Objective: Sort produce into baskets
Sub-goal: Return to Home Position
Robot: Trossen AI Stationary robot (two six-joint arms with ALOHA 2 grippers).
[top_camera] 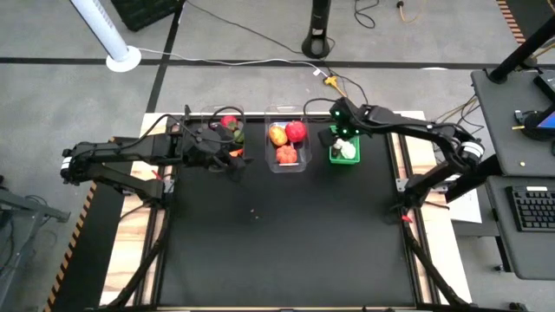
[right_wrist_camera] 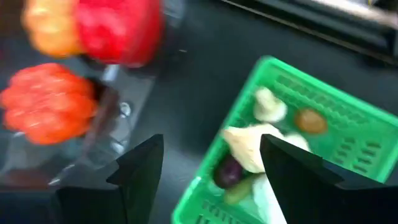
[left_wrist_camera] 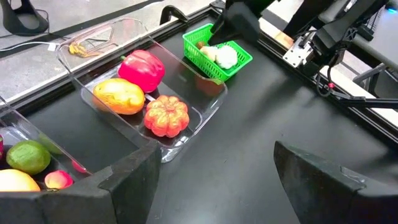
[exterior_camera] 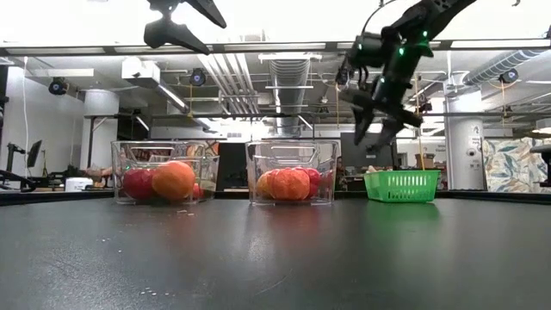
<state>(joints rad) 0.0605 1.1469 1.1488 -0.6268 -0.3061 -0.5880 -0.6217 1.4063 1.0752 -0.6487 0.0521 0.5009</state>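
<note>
Produce sorting close to its apparent end. The black counter (top_camera: 286,234) carries no loose piece in the high view; every toy fruit and vegetable seen lies in a container along the far edge.

The left clear tub (top_camera: 211,123) holds a lime (left_wrist_camera: 28,156) and red and orange pieces. The middle clear tub (top_camera: 288,161) holds a red bell pepper (left_wrist_camera: 142,70), a yellow-orange fruit (left_wrist_camera: 119,95) and an orange pumpkin (left_wrist_camera: 166,116). The green mesh basket (exterior_camera: 401,185) holds white garlic (left_wrist_camera: 225,56) and a dark purple eggplant (right_wrist_camera: 229,169), among other small pieces.

The left end effector (left_wrist_camera: 214,155) is released and empty, at the near side of the left clear tub. The right end effector (right_wrist_camera: 211,149) hangs directly above the green mesh basket, likewise spread apart and grasping nothing.

By these views the sorting itself appears done. What is left is judged to be the withdrawal of both arms.

The tub walls and the basket rim are the nearest obstacles, so each end effector would probably need to lift clear before swinging away. Beyond the counter lie cables on the floor, a white pole base (top_camera: 121,59) and a side desk with a keyboard (top_camera: 531,208), all well apart from the work area.
</note>
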